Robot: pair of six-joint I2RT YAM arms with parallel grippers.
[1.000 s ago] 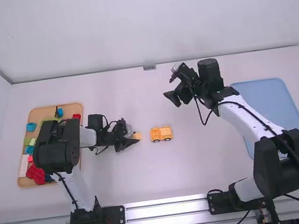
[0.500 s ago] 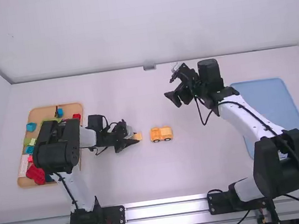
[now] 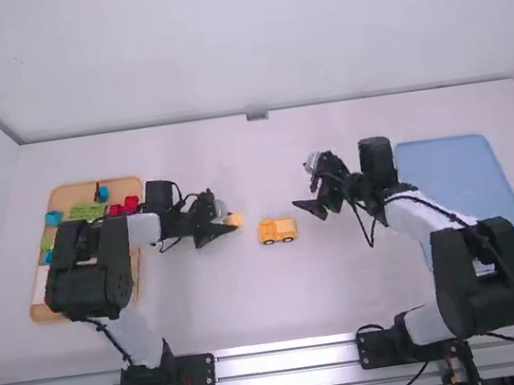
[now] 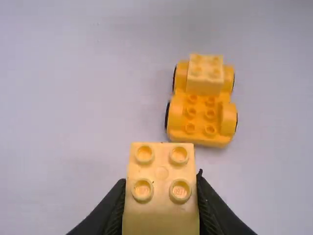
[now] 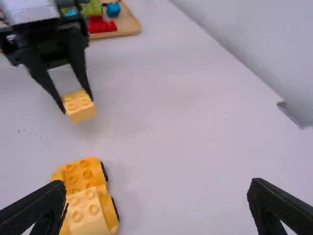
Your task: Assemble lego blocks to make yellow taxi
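While my left gripper (image 4: 161, 177) pinches a pale yellow four-stud block (image 4: 161, 210) by two opposite sides, my right gripper (image 5: 157, 185) holds its fingers spread, with nothing between them. Between my two grippers, near both and wheels down on the white table (image 3: 281, 294), sits the orange-yellow wheeled taxi base (image 4: 201, 134). Its bare studded end faces my left fingers; a pale yellow mounted block (image 4: 205, 81) stands on the end toward my right fingers.

I judge the held block light and stiff, hard plastic that will not squash under a firm squeeze. Its flat sides are probably smooth enough to twist or slide if my pads meet them unevenly. The side walls are the right place for my hold, since that leaves the studs uncovered, and the underside must stay free to seat.

The base looks just as light, and its wheels will likely let it roll at a nudge. I would take it with my right fingers low across the body, off the wheels and away from the bare studs, and brace it there. Then the left block can go level over those studs and straight down; pressed in tilted, it could catch on one edge or shove the base away from me.
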